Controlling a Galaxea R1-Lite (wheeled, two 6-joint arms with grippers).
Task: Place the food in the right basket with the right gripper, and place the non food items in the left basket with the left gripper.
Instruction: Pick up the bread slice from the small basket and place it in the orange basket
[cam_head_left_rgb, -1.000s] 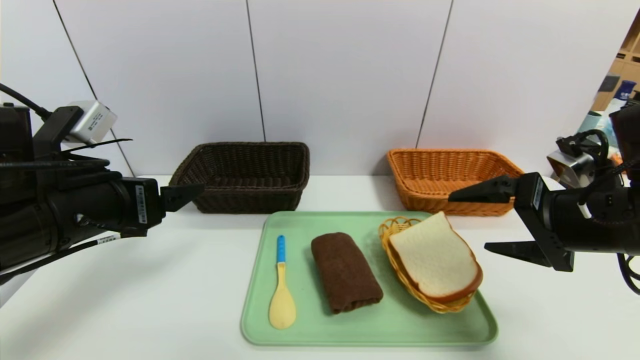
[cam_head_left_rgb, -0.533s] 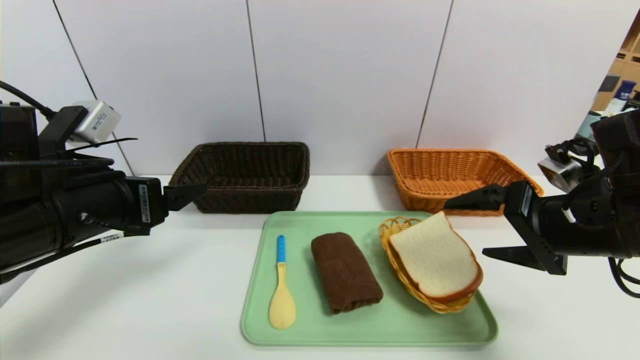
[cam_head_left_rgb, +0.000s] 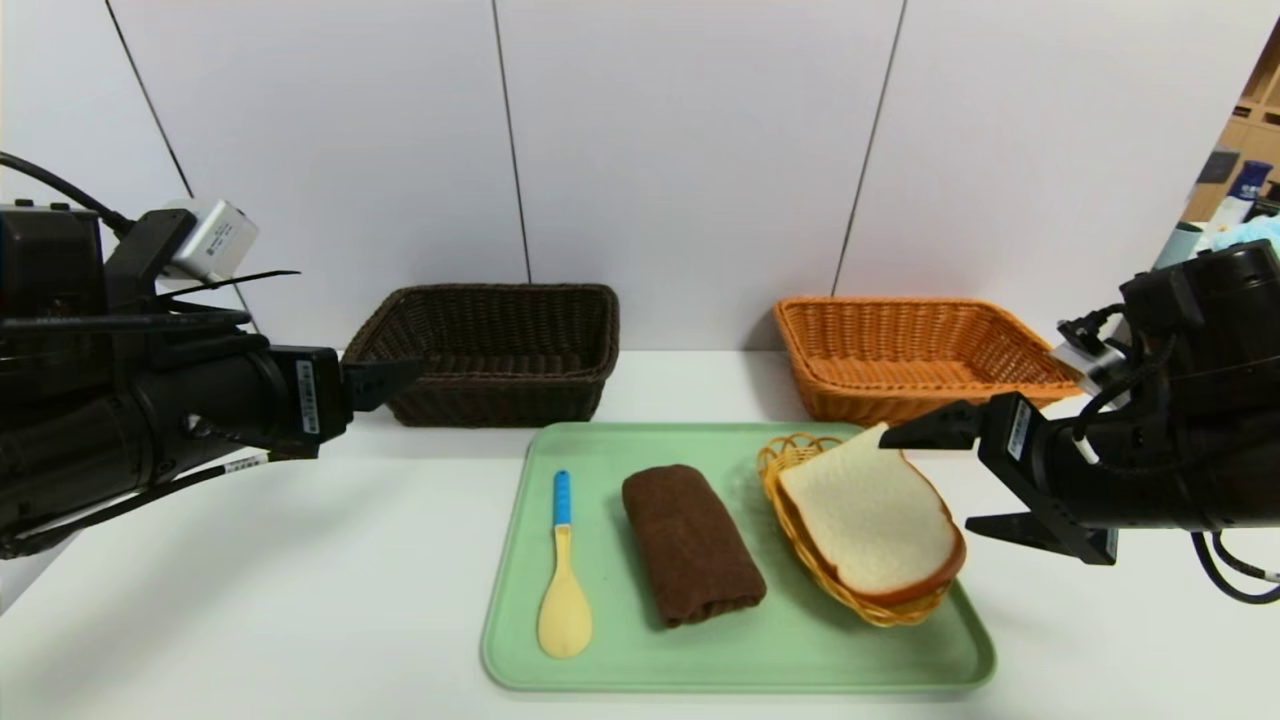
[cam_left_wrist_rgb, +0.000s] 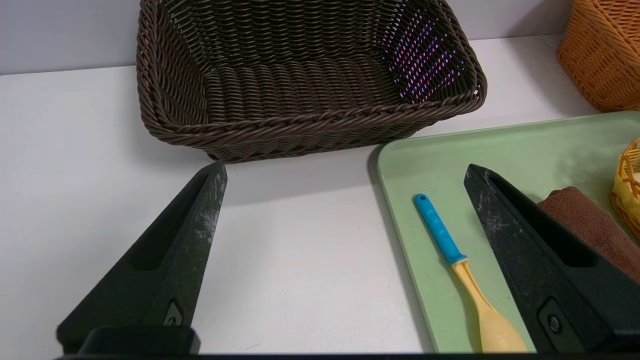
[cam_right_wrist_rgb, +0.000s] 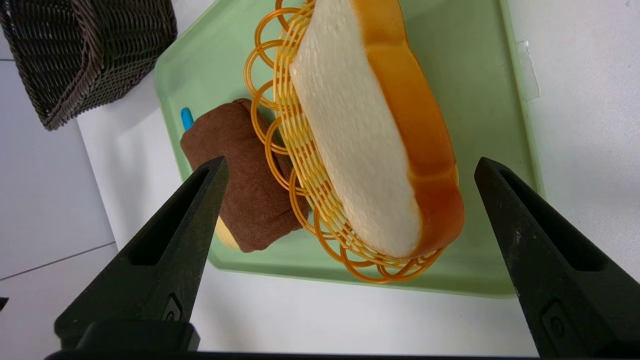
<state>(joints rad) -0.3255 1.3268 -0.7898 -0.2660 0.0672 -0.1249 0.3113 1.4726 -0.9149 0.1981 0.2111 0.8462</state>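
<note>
The toast (cam_head_left_rgb: 868, 520) leans in a small yellow openwork basket (cam_head_left_rgb: 790, 455) on the right of a green tray (cam_head_left_rgb: 740, 660). A rolled brown towel (cam_head_left_rgb: 690, 545) lies mid-tray and a blue-handled spoon (cam_head_left_rgb: 563, 570) on its left. My right gripper (cam_head_left_rgb: 928, 480) is open at the toast's right edge; in the right wrist view its fingers (cam_right_wrist_rgb: 525, 225) stand wide apart before the toast (cam_right_wrist_rgb: 370, 135), not touching it. My left gripper (cam_head_left_rgb: 400, 378) hovers open left of the tray, in front of the dark left basket (cam_head_left_rgb: 490, 350). The orange right basket (cam_head_left_rgb: 900, 350) stands behind the toast.
Both large baskets stand against the white wall at the back of the white table. In the left wrist view the spoon (cam_left_wrist_rgb: 452, 250) lies near the tray's edge (cam_left_wrist_rgb: 500, 145), with the tray's corner right up against the dark basket (cam_left_wrist_rgb: 300, 85).
My right gripper has moved down at the toast's right edge. The left gripper has edged slightly rightward. Nothing on the tray has moved.
</note>
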